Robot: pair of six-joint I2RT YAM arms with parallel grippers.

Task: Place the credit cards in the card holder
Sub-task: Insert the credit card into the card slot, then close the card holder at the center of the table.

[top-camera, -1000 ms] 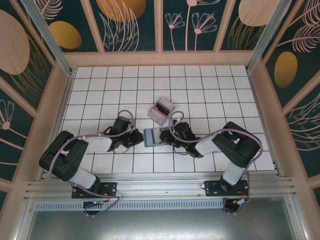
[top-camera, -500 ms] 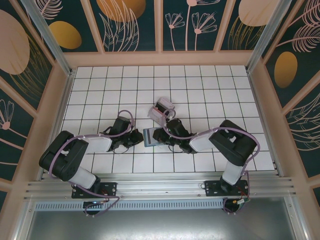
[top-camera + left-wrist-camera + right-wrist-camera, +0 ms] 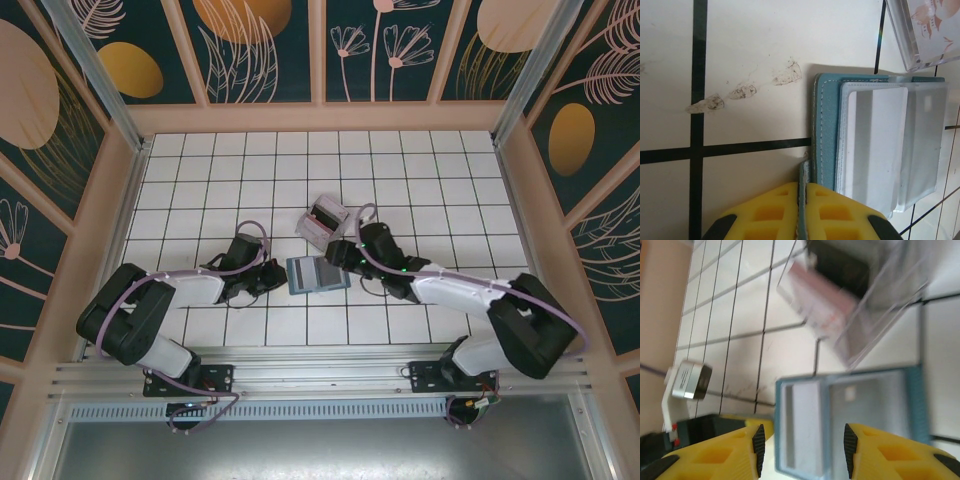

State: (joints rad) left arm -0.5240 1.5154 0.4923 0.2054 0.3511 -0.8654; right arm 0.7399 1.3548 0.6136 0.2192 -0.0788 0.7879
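The card holder (image 3: 316,273) lies open on the tiles, teal outside and pale blue inside. A pale credit card (image 3: 875,145) sits in one of its inner pockets. My left gripper (image 3: 280,277) is shut on the holder's left edge, and the yellow fingers (image 3: 775,210) pinch the teal flap (image 3: 827,125). My right gripper (image 3: 335,254) hovers open over the holder's far right corner, with nothing between its fingers (image 3: 715,455). The holder's pockets (image 3: 850,420) show below them. Nothing else can be seen in the pockets.
A small clear plastic box (image 3: 325,220) with pinkish and dark contents lies just beyond the card holder, close to my right gripper; it also appears as the clear box (image 3: 850,305) and the clear box (image 3: 925,30). Wooden walls (image 3: 320,118) ring the tiled floor.
My right gripper has opened, let go at the card holder and drawn back up and to the right as the arm stretched out. The left gripper has kept its hold.
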